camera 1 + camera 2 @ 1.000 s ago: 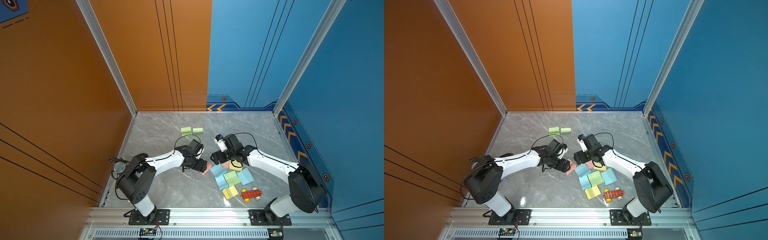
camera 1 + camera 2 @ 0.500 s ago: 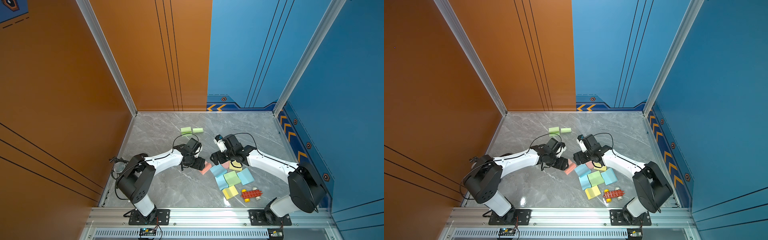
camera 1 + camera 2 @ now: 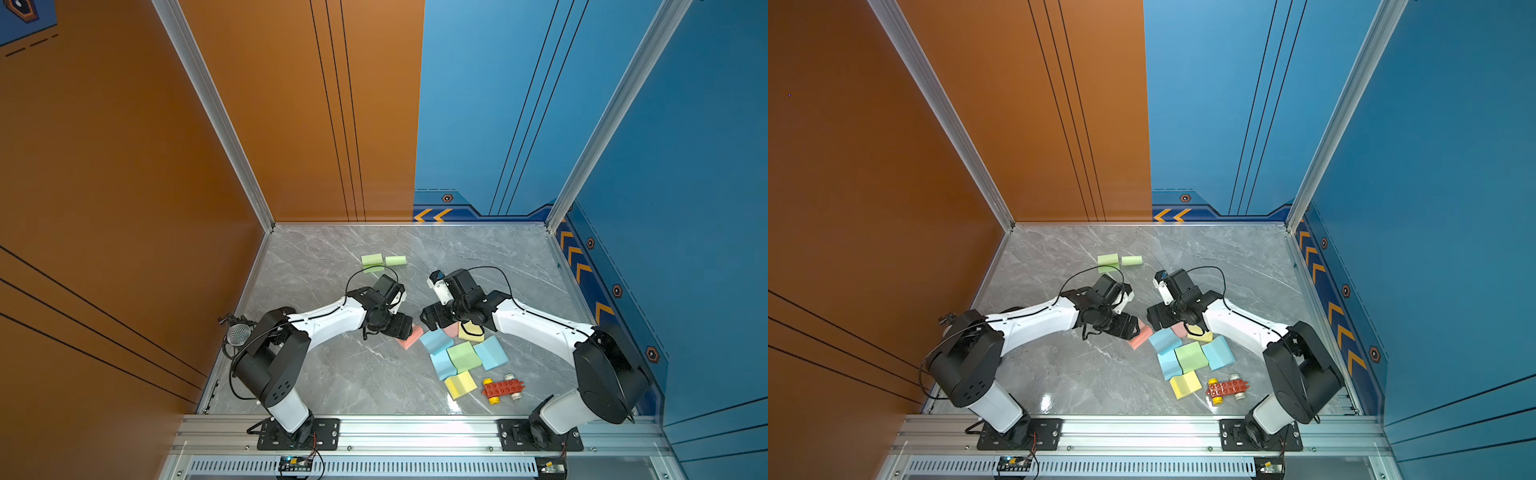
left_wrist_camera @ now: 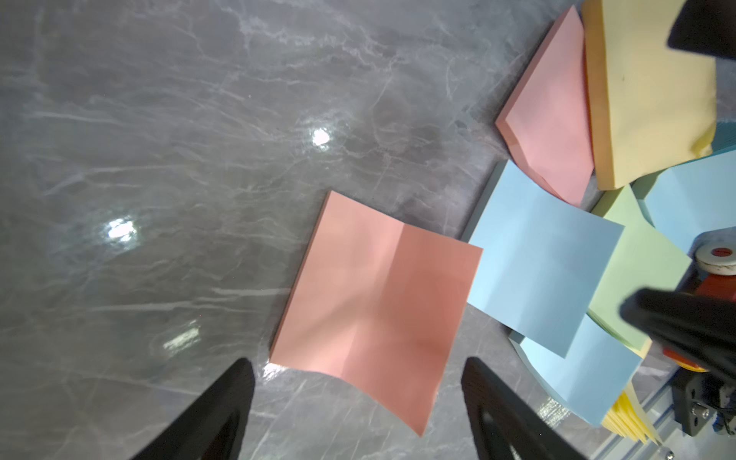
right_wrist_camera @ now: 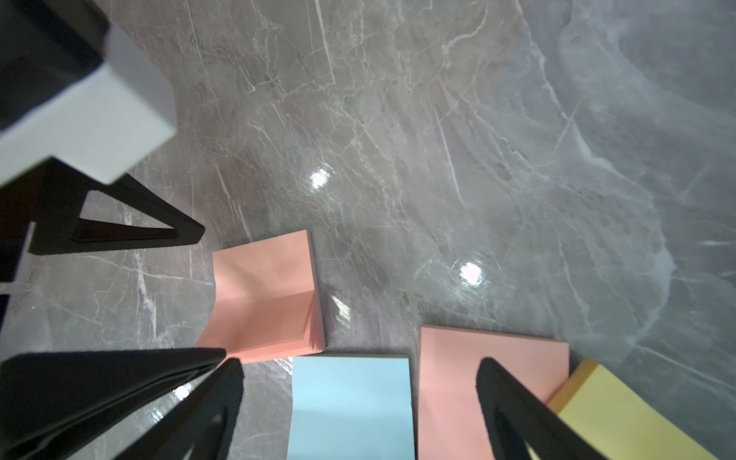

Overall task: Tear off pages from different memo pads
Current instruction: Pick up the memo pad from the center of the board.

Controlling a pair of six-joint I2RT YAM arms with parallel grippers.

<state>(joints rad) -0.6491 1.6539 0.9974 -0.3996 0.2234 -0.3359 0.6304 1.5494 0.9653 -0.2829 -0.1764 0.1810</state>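
Table (image 3: 332, 382): grey marble, walled on three sides.

Left arm (image 3: 328, 322) and right arm (image 3: 540, 328): both reach toward the table's middle, wrists near each other.

Left gripper (image 4: 356, 362): open, empty. In the left wrist view its fingers (image 4: 223, 398) stand either side of one edge of the pink pad (image 4: 378, 302). In the right wrist view one finger tip lies at that pad's corner; contact cannot be confirmed.

Right gripper (image 5: 358, 360): open, empty, jaws wide above a blue pad (image 5: 350, 406) and a second pink pad (image 5: 450, 382).

Pads (image 3: 463, 356): blue, green, yellow and pink blocks, packed together and overlapping on the right arm's side of the table. The pink pad (image 3: 411, 337) lies just beside the cluster, its top sheet creased.

Car (image 3: 503, 388): red brick toy, just beside a yellow pad (image 3: 460, 384).

Pages (image 3: 372, 262): two green sheets, one (image 3: 395, 260) rolled, side by side toward the back wall, well apart from the pads.
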